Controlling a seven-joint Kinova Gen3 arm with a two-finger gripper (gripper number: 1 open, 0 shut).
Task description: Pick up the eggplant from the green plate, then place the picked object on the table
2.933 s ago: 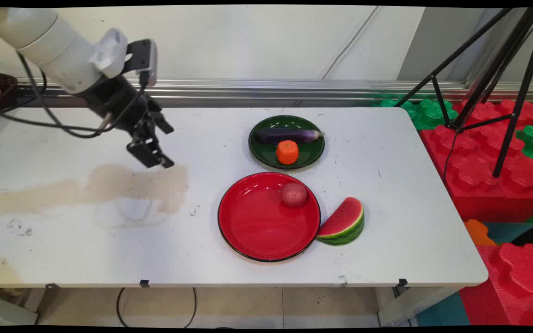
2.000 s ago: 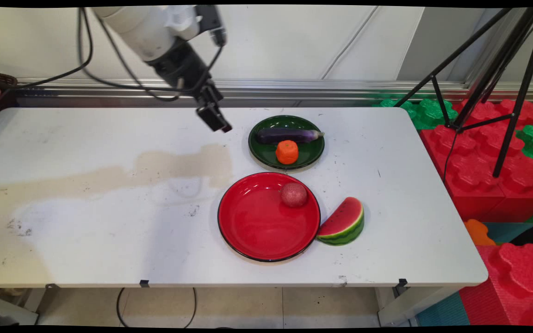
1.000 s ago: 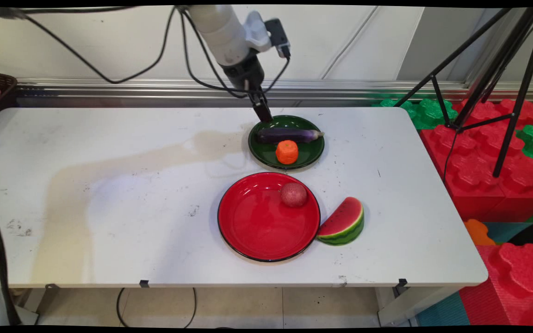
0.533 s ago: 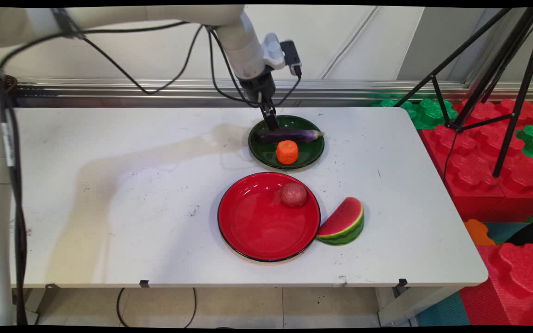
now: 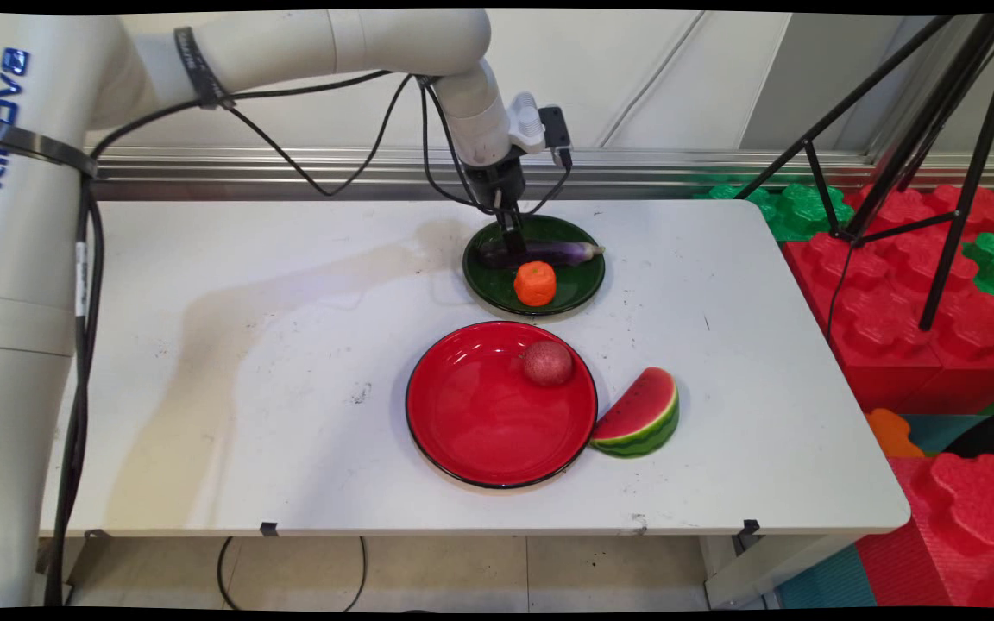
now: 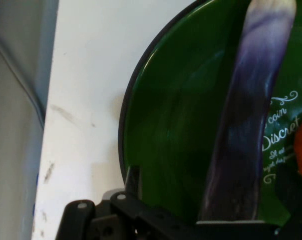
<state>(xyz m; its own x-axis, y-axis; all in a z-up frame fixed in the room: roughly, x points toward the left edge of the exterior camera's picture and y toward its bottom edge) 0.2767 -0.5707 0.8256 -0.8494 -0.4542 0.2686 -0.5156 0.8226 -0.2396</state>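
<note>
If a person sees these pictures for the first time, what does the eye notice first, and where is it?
The gripper reaches down into the green plate at the far side of the table, right over the purple eggplant, with an orange beside it. Nearer lies a big red plate holding a reddish round fruit, and a watermelon slice leans at its right rim.

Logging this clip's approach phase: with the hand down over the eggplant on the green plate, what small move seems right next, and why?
Probably a short further descent. The hand sits over the left part of the eggplant on the green plate, and the hand view shows the eggplant running up between the finger positions, seemingly not yet gripped. The orange lies close beside it.
</note>
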